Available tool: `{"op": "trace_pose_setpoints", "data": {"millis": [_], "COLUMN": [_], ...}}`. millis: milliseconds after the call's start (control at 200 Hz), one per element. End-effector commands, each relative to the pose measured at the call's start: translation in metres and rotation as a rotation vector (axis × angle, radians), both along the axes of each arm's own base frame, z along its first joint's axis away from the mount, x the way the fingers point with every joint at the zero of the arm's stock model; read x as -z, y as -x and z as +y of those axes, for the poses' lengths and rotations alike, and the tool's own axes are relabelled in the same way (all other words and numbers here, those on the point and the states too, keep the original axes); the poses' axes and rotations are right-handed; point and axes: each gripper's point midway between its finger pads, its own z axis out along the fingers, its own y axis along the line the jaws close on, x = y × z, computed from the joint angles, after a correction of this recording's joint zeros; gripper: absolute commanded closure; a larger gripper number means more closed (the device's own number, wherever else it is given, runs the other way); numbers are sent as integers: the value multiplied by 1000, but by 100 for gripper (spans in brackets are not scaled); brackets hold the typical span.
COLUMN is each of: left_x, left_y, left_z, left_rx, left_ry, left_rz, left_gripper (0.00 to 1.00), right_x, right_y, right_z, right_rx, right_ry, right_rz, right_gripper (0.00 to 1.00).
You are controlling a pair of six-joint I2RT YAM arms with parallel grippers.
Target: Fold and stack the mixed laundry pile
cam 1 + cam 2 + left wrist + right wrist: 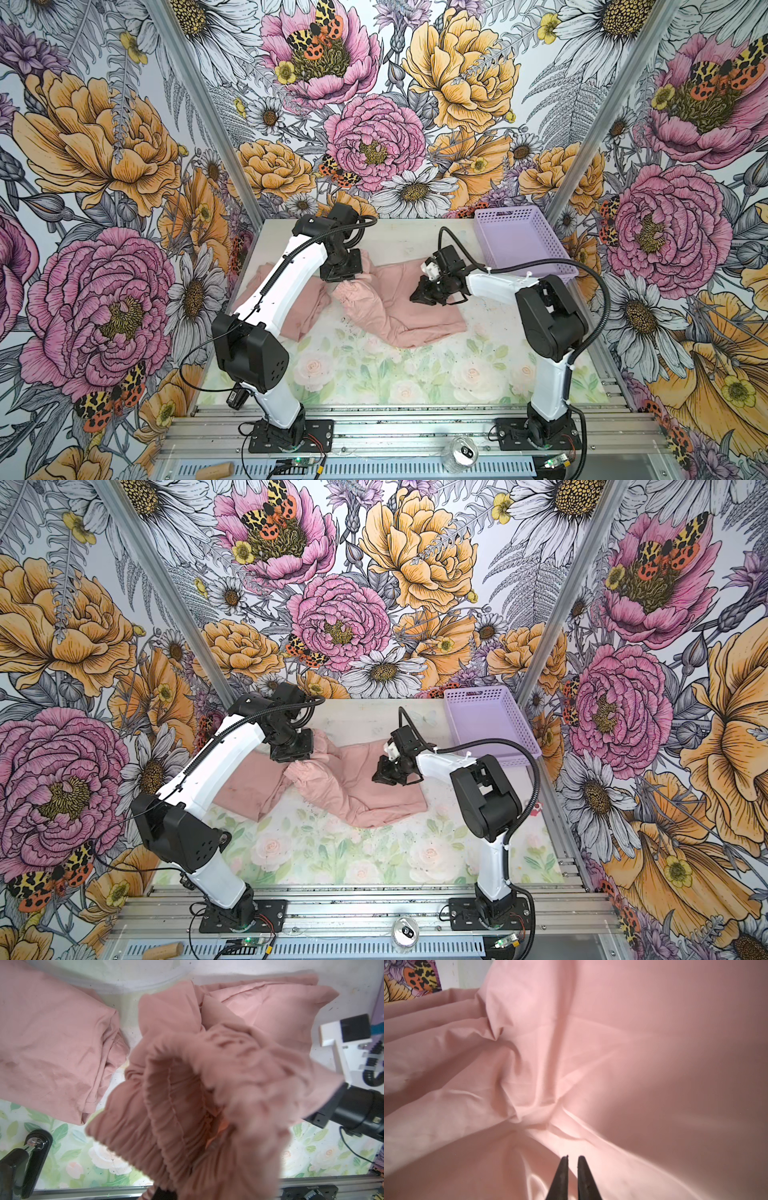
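1. Gripper duty on the left side is being done over the left-centre part of the desk (374, 374): the left gripper (347, 279) is being kept closed on the gathered elastic waistband of the pink shorts (399, 307), and that bunched end is being held up off the desk, as is being shown close up in the left wrist view (187, 1095).
2. The right gripper (572, 1164) is being held low over the shorts' flat fabric; its jaws are being kept nearly together with a thin gap, and no cloth is being pinched between them in the right wrist view.
3. In both top views the shorts are being stretched from the lifted waistband down to a crumpled leg end lying on the desk's middle.
4. A second pink garment (299, 307), loosely folded, is being left flat on the desk beside the shorts, partly under the left arm; its print is not being shown.
5. The lavender basket (519, 241) is being kept at the far-right corner of the desk, apart from the cloth.
6. A can (459, 453) is being shown standing on the front rail.
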Motion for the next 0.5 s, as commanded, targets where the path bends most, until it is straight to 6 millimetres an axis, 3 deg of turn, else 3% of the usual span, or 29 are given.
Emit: {"op": "trace_pose_setpoints", "data": {"millis": [0,130,250,340,355,495], "left_x": [-8,-8,-7,-11,0,12], "left_y": [-4,-8,-14,-18,-22,-28], "left_z": [-8,-15,-33,-52,-56,-86], "left_rx": [-54,-85,-82,-68,-67,-51], "left_ry": [45,72,93,113,102,117], "left_rz": [-10,1,6,-3,22,53], "left_gripper": [100,100,100,100,100,100], "right_x": [10,23,30,35,37,50], "right_y": [31,39,39,38,38,41], "right_z": [-41,-69,-87,-93,-93,-93], "right_rx": [-56,-33,-10,-10,-10,-23], "right_ry": [118,169,214,237,238,243], "right_rz": [37,68,67,70,72,102], "right_gripper": [86,86,86,86,86,87]}}
